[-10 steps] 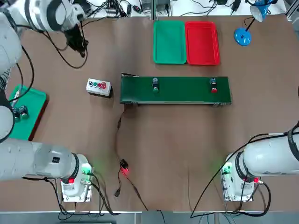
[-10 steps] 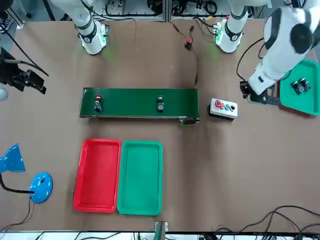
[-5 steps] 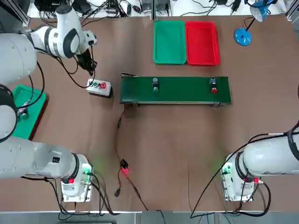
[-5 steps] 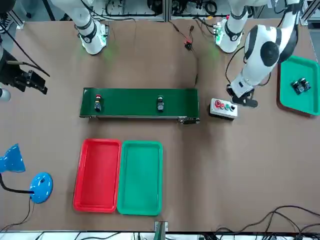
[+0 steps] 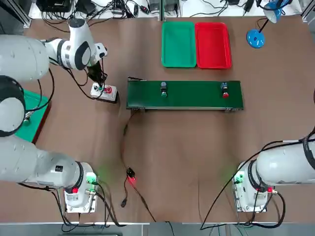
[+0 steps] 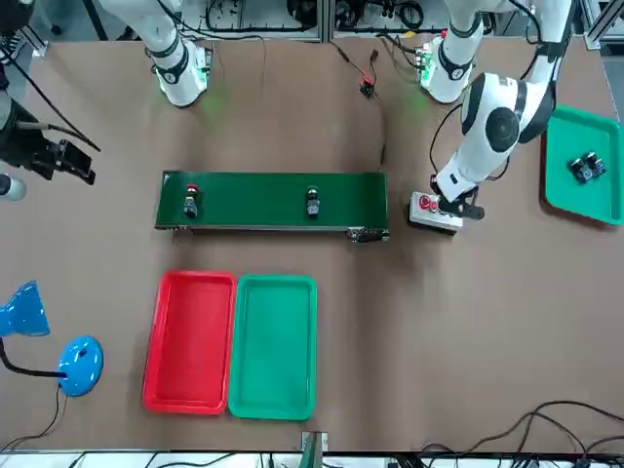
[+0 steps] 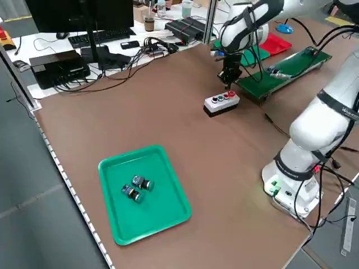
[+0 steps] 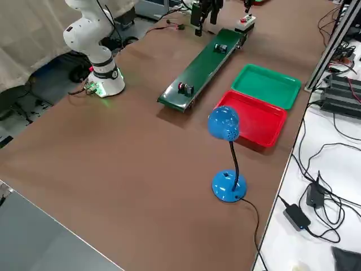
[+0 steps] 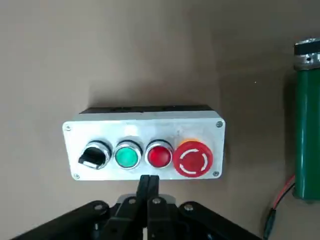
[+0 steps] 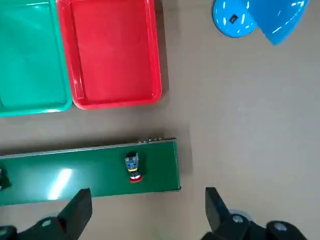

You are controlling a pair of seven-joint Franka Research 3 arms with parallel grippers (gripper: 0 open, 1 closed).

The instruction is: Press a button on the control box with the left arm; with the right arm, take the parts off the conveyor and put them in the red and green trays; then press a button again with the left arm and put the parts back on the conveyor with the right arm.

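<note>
Just left of the conveyor (image 5: pixel 197 96) sits the control box (image 9: pixel 140 145) — pale-faced, with green and red buttons; above the box, the left gripper's fingers (image 9: pixel 153 186) are clenched, holding nothing.

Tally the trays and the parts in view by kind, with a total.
Red trays: 1
Green trays: 2, one beside the red tray, one off to the robot's left
Parts on the conveyor: 2
Parts in the robot's-left green tray: 2
Total: 7
</note>
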